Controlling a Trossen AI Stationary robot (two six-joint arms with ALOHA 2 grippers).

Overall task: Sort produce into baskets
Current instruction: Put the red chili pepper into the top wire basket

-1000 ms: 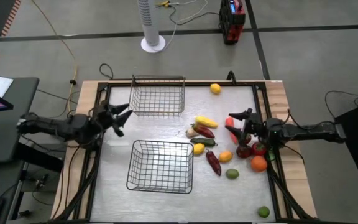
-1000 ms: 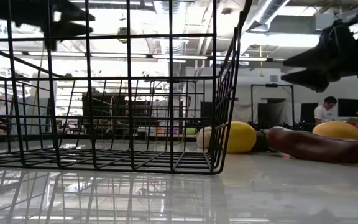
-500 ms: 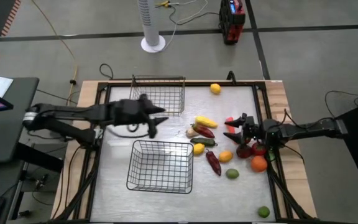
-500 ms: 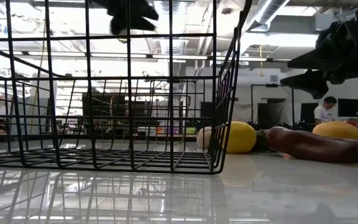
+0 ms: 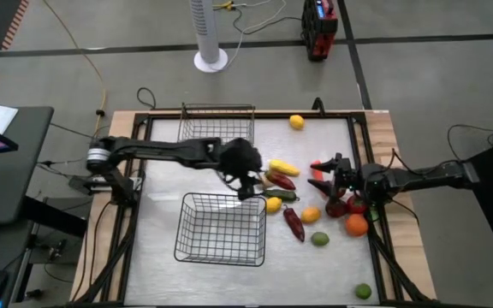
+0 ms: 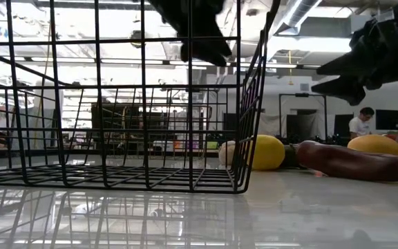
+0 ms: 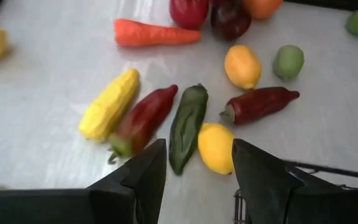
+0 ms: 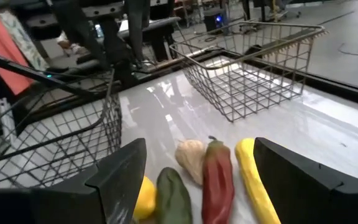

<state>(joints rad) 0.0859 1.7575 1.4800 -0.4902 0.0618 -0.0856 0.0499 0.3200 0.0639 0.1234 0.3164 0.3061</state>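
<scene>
Left gripper [image 7: 194, 171] swung from near basket's [image 5: 221, 229] left side to its far-right corner, fingers apart over yellow lemon [image 7: 215, 147] for a pick; right gripper [image 5: 322, 172] waits open right of basket

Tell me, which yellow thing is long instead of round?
The yellow corn, lying beside the dark red pepper. The other yellow pieces, like the lemon near the left gripper, are round.

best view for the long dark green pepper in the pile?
Left wrist view: the long dark green pepper lies whole and unblocked between a dark red pepper and a yellow lemon. The high view shows it small, beside the left gripper. The right wrist view shows only its end; the low view hides it.
</scene>
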